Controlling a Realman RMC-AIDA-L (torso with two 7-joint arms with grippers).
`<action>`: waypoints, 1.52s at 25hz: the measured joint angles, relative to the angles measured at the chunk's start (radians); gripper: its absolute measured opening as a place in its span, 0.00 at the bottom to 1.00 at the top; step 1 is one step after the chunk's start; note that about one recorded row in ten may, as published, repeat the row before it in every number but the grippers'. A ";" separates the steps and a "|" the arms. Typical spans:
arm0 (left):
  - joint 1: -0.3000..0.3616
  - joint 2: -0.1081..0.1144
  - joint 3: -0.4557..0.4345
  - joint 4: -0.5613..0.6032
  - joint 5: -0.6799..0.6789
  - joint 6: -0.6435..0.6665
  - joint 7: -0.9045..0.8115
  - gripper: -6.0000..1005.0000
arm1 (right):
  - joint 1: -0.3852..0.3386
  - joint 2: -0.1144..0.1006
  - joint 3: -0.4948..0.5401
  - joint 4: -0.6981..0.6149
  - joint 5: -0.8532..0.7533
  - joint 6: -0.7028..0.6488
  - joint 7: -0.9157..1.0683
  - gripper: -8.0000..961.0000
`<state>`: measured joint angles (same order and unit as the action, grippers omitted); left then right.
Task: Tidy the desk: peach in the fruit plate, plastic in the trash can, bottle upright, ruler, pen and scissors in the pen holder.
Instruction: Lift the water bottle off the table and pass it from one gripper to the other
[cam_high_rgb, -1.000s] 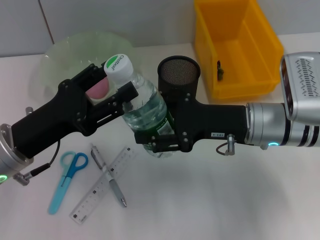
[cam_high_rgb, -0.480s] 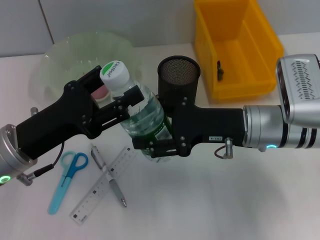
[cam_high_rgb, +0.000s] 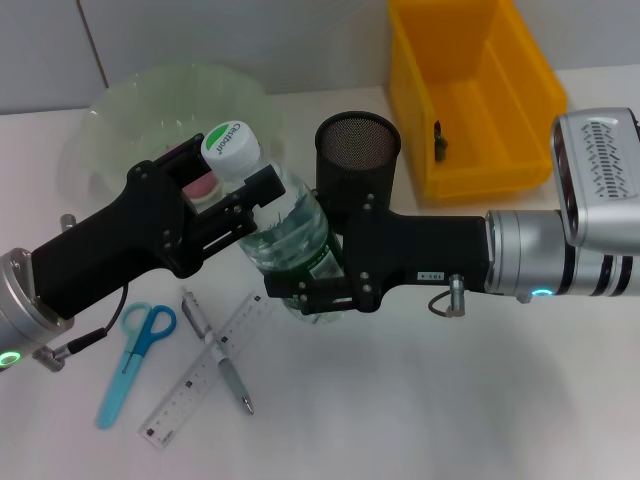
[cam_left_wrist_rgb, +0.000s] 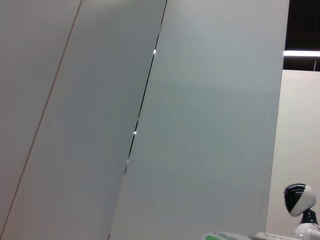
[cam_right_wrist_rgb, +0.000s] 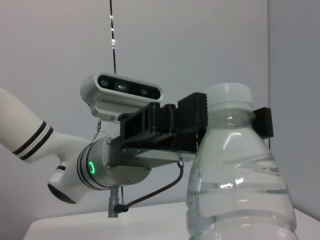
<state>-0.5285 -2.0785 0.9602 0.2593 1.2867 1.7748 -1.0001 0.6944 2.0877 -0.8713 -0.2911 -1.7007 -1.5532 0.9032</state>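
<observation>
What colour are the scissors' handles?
Light blue, on the small plastic-handled scissors; clearest in the head view.

Both arms reach inward: right end effector (cam_high_rgb: 312, 285) clamps low, left end effector (cam_high_rgb: 232, 190) is closing higher up.

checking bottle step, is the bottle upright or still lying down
Upright. The bottle stands with its white cap on top in both views, right gripper clamped at its base, left gripper closing at its neck.

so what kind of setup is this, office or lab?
Looks like a staged desk in a lab or test room: a white table with scissors, a ruler and a mesh pen holder, against bare grey wall panels.
</observation>
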 joint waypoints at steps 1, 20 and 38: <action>0.000 0.000 0.000 0.000 0.000 0.000 0.000 0.66 | 0.000 0.000 0.000 0.000 0.000 0.000 0.000 0.81; -0.001 0.001 0.000 0.000 -0.001 -0.008 -0.001 0.46 | 0.004 0.000 0.000 0.000 0.001 -0.005 0.007 0.81; -0.001 0.005 -0.002 0.000 0.002 -0.012 -0.004 0.45 | -0.001 -0.001 0.009 -0.006 0.001 -0.009 0.012 0.82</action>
<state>-0.5292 -2.0736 0.9587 0.2591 1.2884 1.7631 -1.0041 0.6930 2.0863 -0.8622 -0.2973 -1.6994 -1.5619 0.9148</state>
